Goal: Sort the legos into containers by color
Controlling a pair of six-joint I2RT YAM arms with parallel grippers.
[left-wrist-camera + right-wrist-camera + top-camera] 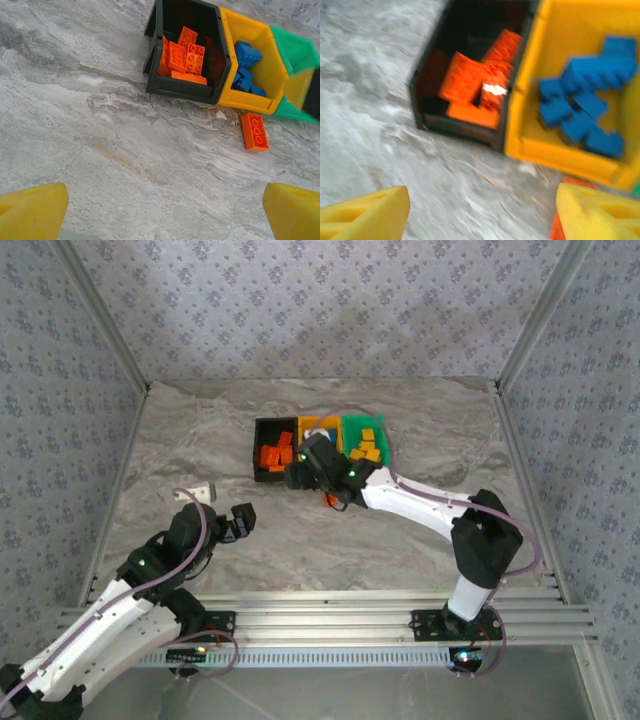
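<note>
Three joined bins stand mid-table: a black bin with red-orange legos, a yellow-orange bin with blue legos, and a green bin with yellow-orange legos. One loose red-orange lego lies on the table just in front of the yellow-orange bin. My right gripper hovers open over the table by the front of the black bin, and the loose lego peeks out beside its right finger. That view is blurred. My left gripper is open over bare table nearer the front.
The marble-patterned table has patterned walls on three sides. A small white part sits on the wrist of my left arm. A metal rail runs along the near edge. There is open surface to the left and right of the bins.
</note>
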